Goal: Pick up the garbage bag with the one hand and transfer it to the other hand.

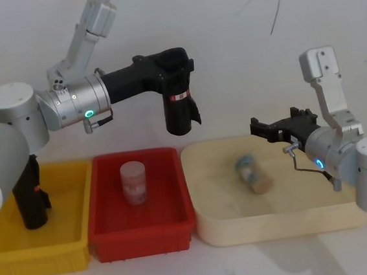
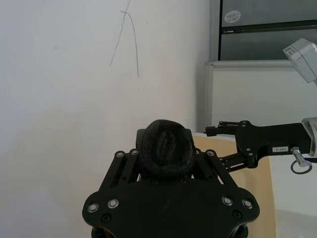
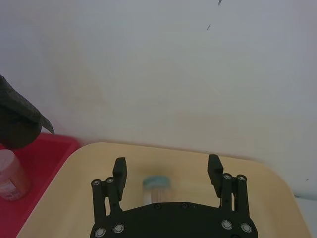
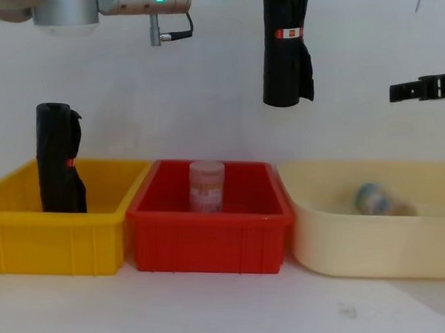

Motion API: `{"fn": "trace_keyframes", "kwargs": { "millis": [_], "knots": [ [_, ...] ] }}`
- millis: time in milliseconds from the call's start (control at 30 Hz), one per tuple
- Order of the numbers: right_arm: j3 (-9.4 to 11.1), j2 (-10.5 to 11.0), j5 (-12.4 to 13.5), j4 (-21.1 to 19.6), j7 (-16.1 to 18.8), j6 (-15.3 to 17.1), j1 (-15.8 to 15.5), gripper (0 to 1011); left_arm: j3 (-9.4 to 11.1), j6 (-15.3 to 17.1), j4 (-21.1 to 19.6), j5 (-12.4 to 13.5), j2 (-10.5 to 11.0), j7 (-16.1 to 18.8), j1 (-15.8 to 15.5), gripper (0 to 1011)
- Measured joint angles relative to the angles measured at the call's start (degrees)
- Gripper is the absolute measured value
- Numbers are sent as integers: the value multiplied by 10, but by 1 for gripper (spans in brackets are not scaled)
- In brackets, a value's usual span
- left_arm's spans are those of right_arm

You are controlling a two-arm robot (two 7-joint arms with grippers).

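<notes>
The garbage bag (image 1: 178, 109) is a tall black glossy roll with a red-and-white label band. It hangs upright in the air above the far right corner of the red bin (image 1: 141, 240). My left gripper (image 1: 176, 71), on the green-lit arm, is shut on the roll's upper end (image 2: 166, 147). The chest view shows the bag (image 4: 285, 59) well clear of the bins. My right gripper (image 1: 255, 129), on the blue-lit arm, hovers open over the cream tray (image 1: 276, 223). It points toward the bag from the right, with a gap between them. Nothing sits between its fingers (image 3: 120, 171).
A second black roll (image 1: 30, 198) stands in the yellow bin (image 1: 70, 246) at the left. A pink jar (image 1: 134, 181) stands in the red bin. A blue-lidded jar (image 1: 252, 172) lies on its side in the cream tray, below my right gripper.
</notes>
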Motion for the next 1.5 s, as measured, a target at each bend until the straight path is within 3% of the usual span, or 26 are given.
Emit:
{"fn": "trace_keyframes", "kwargs": {
  "millis": [367,900,1200,1500],
  "knots": [
    [-1,3,2,-8,16,-4,-6,1001,2,-4,11,-2,-3,-4,-5,382],
    [-15,16,38,-42,96,-38,-30,1001,2,-6,17,-3,-5,-6,-8,382],
    [-36,7,65,-41,147,-79,-35,1001,3,-7,18,-3,-5,-6,-8,382],
    [-61,-14,68,-15,165,-129,-24,1001,2,-7,18,-3,-6,-7,-8,382]
  ]
}}
